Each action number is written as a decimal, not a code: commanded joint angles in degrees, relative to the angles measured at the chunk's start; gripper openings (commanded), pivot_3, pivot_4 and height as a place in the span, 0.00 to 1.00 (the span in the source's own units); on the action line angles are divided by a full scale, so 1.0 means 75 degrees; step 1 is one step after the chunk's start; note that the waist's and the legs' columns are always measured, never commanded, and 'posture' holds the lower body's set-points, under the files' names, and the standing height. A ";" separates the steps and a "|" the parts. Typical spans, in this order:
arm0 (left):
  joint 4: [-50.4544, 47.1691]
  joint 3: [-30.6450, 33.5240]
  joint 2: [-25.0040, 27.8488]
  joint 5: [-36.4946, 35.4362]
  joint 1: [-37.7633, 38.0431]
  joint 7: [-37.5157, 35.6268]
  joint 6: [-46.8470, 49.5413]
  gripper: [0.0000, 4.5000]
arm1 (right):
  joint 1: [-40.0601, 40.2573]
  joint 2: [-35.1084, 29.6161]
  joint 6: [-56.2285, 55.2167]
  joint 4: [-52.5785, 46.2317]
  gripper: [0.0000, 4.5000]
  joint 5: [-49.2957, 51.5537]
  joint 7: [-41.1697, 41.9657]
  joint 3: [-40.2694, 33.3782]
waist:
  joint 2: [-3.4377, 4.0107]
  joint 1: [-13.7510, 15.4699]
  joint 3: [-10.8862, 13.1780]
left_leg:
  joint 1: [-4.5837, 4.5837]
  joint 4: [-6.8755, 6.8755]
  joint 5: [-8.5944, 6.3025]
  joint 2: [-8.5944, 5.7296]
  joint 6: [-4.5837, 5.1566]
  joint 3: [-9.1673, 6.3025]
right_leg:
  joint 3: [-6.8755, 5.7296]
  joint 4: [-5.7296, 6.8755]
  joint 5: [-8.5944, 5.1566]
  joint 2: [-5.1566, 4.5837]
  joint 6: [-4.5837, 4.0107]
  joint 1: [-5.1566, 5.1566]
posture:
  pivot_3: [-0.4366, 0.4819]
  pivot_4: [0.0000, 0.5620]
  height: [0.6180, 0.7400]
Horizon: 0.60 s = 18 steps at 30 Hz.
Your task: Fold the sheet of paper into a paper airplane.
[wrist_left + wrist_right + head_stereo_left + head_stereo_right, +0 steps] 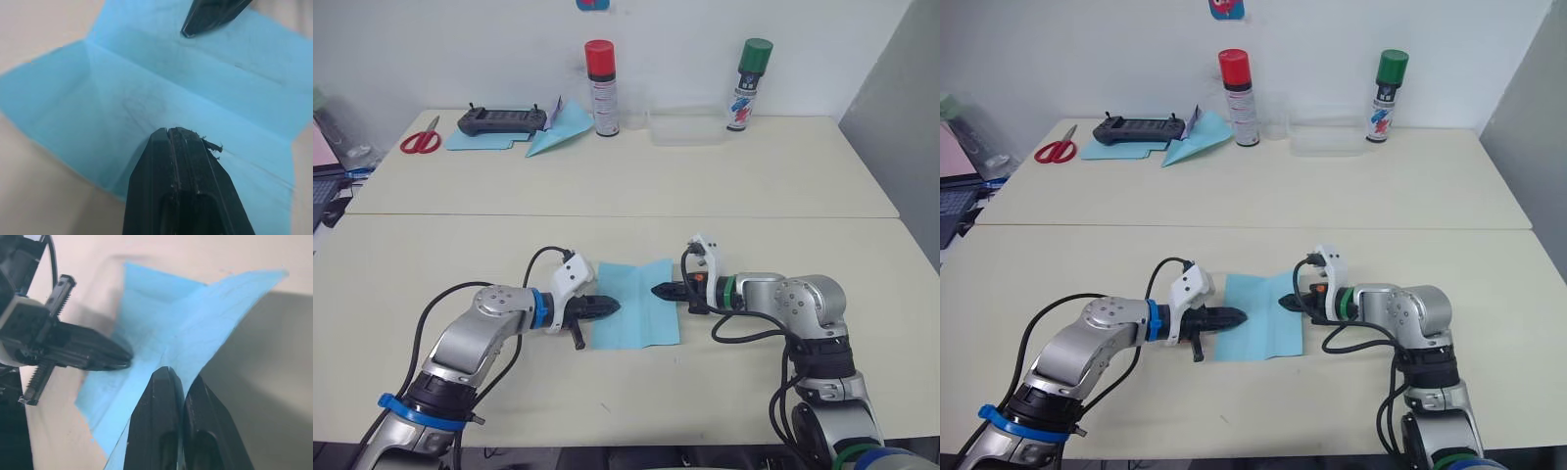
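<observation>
The thin light blue creased sheet of paper [636, 304] lies on the near cream table [754, 186] — left gripper [613, 306] pressed together on its left edge, right gripper [658, 291] closed, pinching its raised right edge.

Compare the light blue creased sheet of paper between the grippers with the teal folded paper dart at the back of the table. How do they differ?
The light blue creased sheet of paper lies mostly open and roughly square; the teal folded paper dart is folded to a pointed, triangular shape. The sheet lies near the robot, both grippers' tips over it; the dart rests far back beside a red-capped spray can, untouched. The sheet is paler. Both are paper lying on the table.
</observation>
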 commanded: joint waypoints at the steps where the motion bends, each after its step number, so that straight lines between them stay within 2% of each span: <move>1: 0.0316 -0.0277 -0.0084 0.0286 -0.0001 -0.0040 -0.0240 0.00 | 0.0119 -0.0070 -0.0006 -0.0256 0.03 0.0124 -0.0009 -0.0037 | 0.0000 0.0001 0.0000 | 0.0001 0.0000 0.0000 0.0000 0.0000 0.0000 | 0.0000 0.0000 0.0000 0.0000 0.0000 0.0001 | 0.48 0.27 1.00; 18: 0.0577 -0.0385 -0.0155 0.0450 -0.0120 -0.0214 -0.0461 0.00 | 0.0483 -0.0570 -0.0549 -0.0311 0.03 -0.0095 -0.0064 0.0108 | 0.0000 0.0048 -0.0001 | 0.0005 0.0004 0.0000 -0.0002 0.0000 0.0000 | 0.0000 0.0000 0.0001 -0.0002 0.0001 0.0010 | 0.48 0.27 1.00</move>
